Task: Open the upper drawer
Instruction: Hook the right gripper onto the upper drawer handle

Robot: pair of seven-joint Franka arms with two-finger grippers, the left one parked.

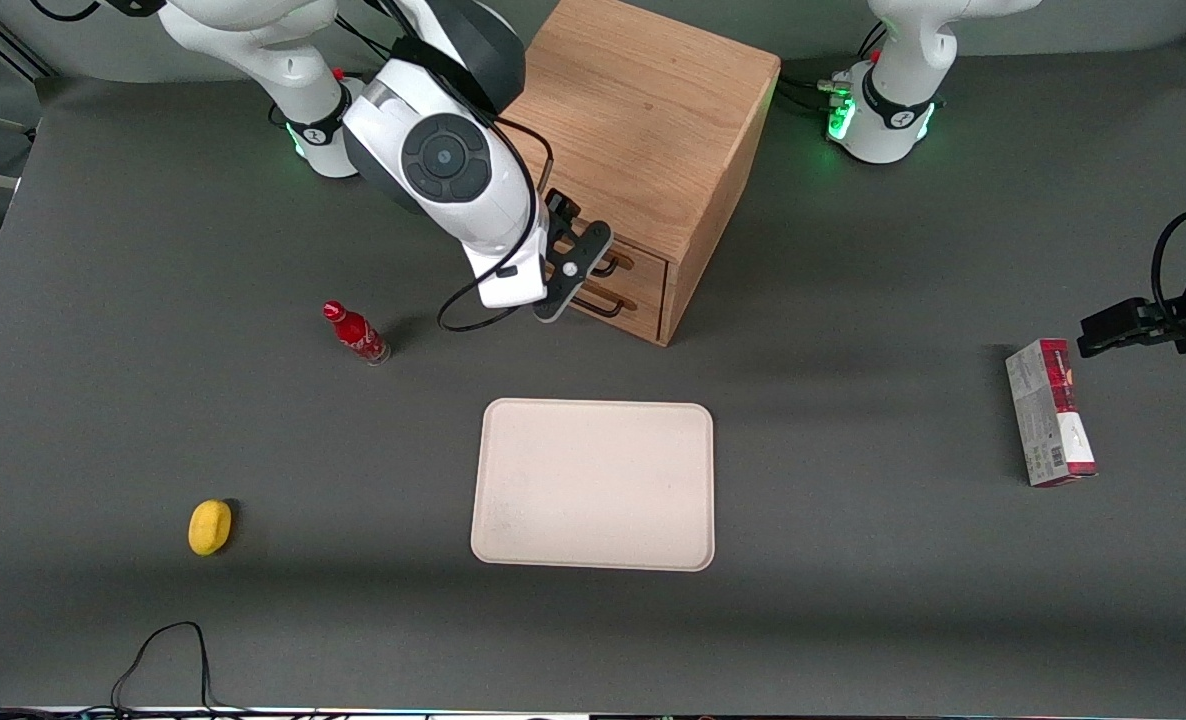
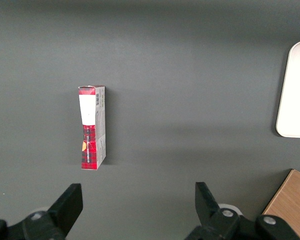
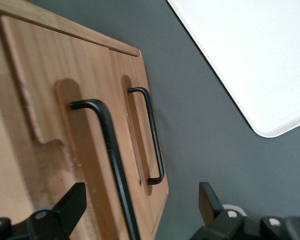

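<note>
The oak cabinet (image 1: 643,130) stands at the back of the table. Its upper drawer (image 1: 641,262) looks shut, with its black bar handle (image 1: 609,268) above the bottom drawer's handle (image 1: 605,306). My right gripper (image 1: 573,262) is open right in front of the drawer fronts, above handle height. In the right wrist view the upper drawer (image 3: 35,85) shows its handle (image 3: 110,150) running between the spread fingers of the gripper (image 3: 142,195), untouched. The bottom drawer's handle (image 3: 152,135) lies beside it, nearer the table.
A cream tray (image 1: 594,484) lies nearer the front camera than the cabinet; it also shows in the wrist views (image 3: 250,55) (image 2: 295,90). A red bottle (image 1: 356,333) and a yellow object (image 1: 210,526) lie toward the working arm's end. A red box (image 1: 1050,412) (image 2: 92,127) lies toward the parked arm's end.
</note>
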